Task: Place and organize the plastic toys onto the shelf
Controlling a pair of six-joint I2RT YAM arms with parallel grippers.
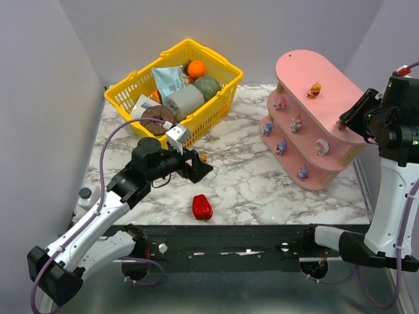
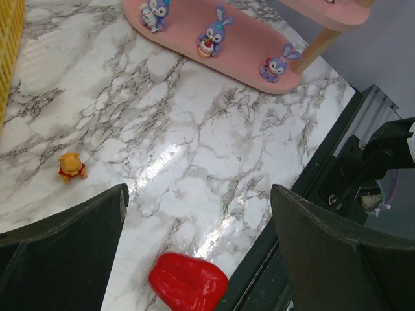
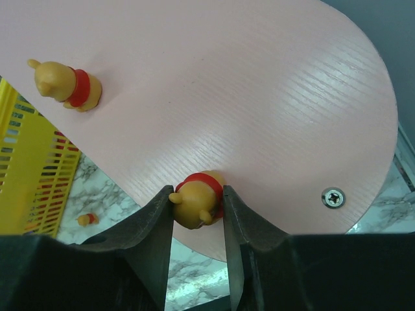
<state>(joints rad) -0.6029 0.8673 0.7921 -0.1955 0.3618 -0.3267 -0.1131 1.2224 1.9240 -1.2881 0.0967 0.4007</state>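
The pink three-tier shelf (image 1: 298,70) stands at the right. One orange bear toy (image 1: 315,90) sits on its top board, and several purple and pink toys (image 1: 296,122) stand on the lower boards. My right gripper (image 3: 197,195) is opening around a second orange bear (image 3: 194,202) at the near edge of the top board (image 3: 259,97); the first bear (image 3: 65,84) shows to the left. My left gripper (image 2: 198,220) is open and empty over the table. A third orange bear (image 2: 72,167) stands on the marble beyond its left finger. Three purple bunnies (image 2: 214,32) stand on the bottom board.
A glossy red pepper (image 1: 201,207) lies near the table's front edge, and shows just under my left gripper in the left wrist view (image 2: 188,282). A yellow mesh basket (image 1: 220,67) full of groceries stands at the back left. Grey walls close in the sides.
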